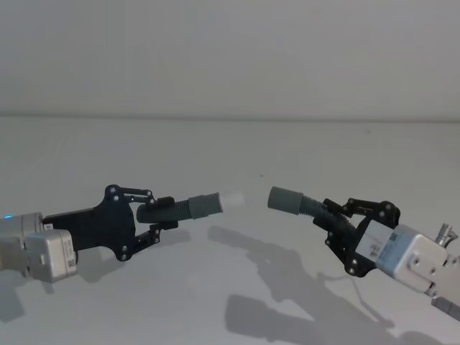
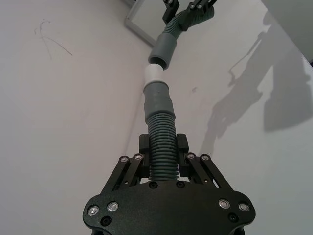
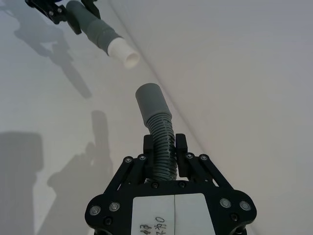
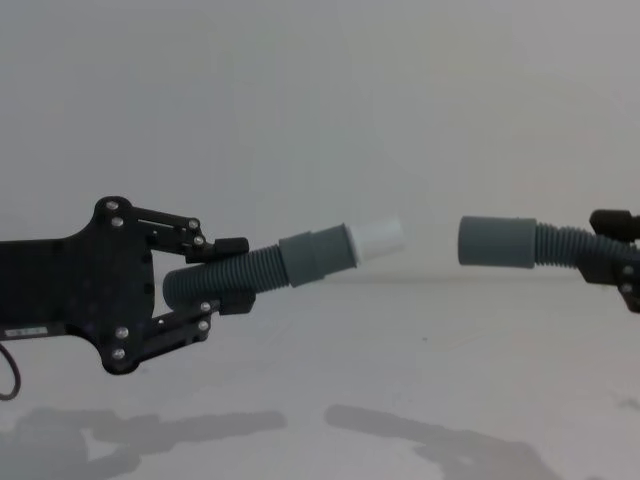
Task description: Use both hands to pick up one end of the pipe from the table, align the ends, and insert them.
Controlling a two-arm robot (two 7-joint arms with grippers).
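Open air separates the white tip from the socket cuff, both raised above the bare table; the wall stands well behind. The left gripper grasps the corrugated pipe behind its grey collar. The right gripper, at the right, clamps the hose behind the cuff, mouth facing left.

Right gripper clamped on corrugated pipe just behind grey socket cuff. Cuff raised above white table. Beyond it, apart, white tip on grey collar, held by left gripper. Ends not joined.
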